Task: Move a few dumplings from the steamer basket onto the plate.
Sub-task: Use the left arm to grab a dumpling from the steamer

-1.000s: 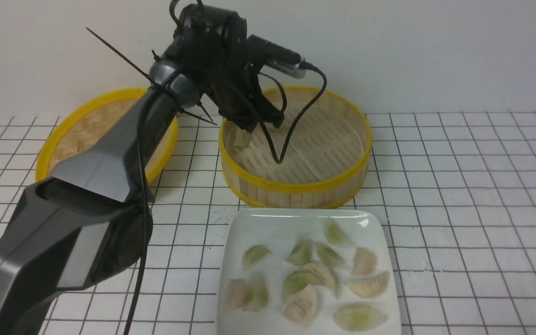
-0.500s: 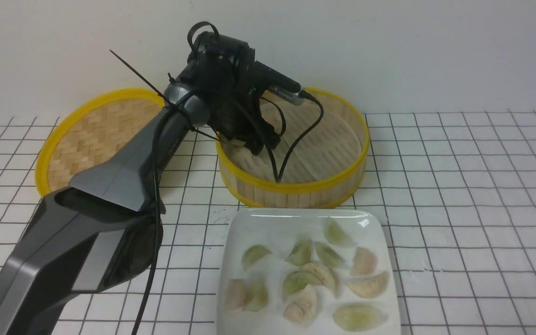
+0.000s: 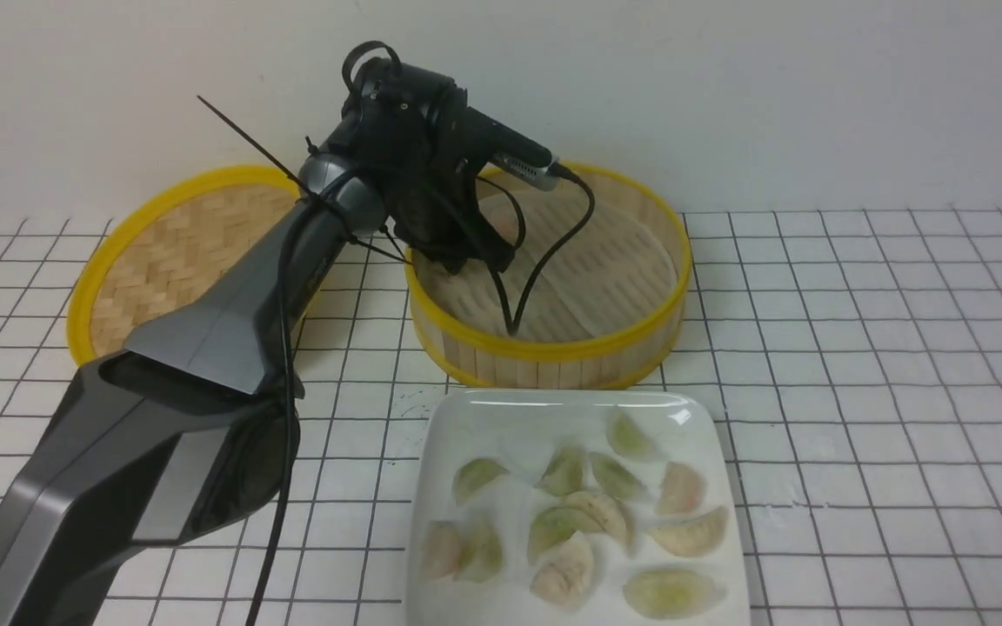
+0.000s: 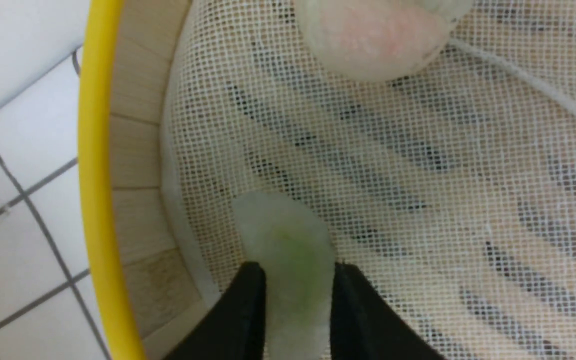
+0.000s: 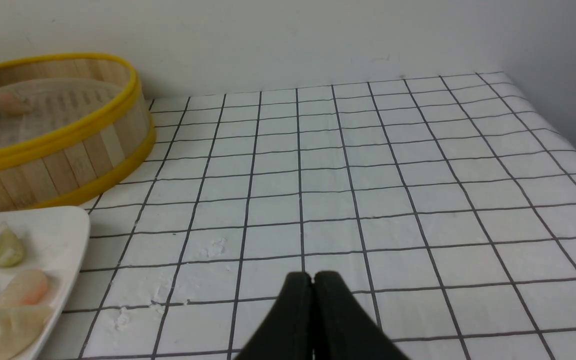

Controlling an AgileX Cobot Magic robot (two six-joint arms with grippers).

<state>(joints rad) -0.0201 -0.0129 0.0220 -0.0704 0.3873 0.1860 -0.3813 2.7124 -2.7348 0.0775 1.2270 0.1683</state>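
Two arms to the rig, only the left one showing in the front view. Largest first: white tiled table [image 3: 858, 348], carrying everything. Next, left arm [image 3: 205, 348], stretched forward and bent down over the near-left inside of the steamer basket [image 3: 553, 352]. Left of that basket, shallow woven lid [image 3: 188, 252], lying flat, no part in the job; touching the basket or not, cannot tell behind the arm. In front of the basket, near its wall but apart from it, plate [image 3: 510, 417], loaded with roughly a dozen dumplings [image 3: 679, 487], green and pink-beige, some overlapping near the middle. Inside the basket, on the mesh liner [image 4: 418, 175], just two visible from the left wrist: pink dumpling [image 4: 373, 40] lying loose, and green dumpling [image 4: 278, 225] just beside the slat wall.

Left gripper [image 4: 298, 270]: narrowed onto that green dumpling, a black finger on either flank, the dumpling apparently resting on the liner. Right gripper [image 5: 313, 280]: pressed together on nothing, low over bare tiles, well apart from plate and basket.

Step in hand, by the look of it: the pinch at the basket, not yet a lift. Next move calls for a straight rise clear of the yellow rim before any swing toward the plate, given the wall so close on one side. Calls too for a light squeeze: soft, slippery-looking skin, likely to tear or slip out. Then for a bare patch on the plate, probably along its far edge, and a low release.
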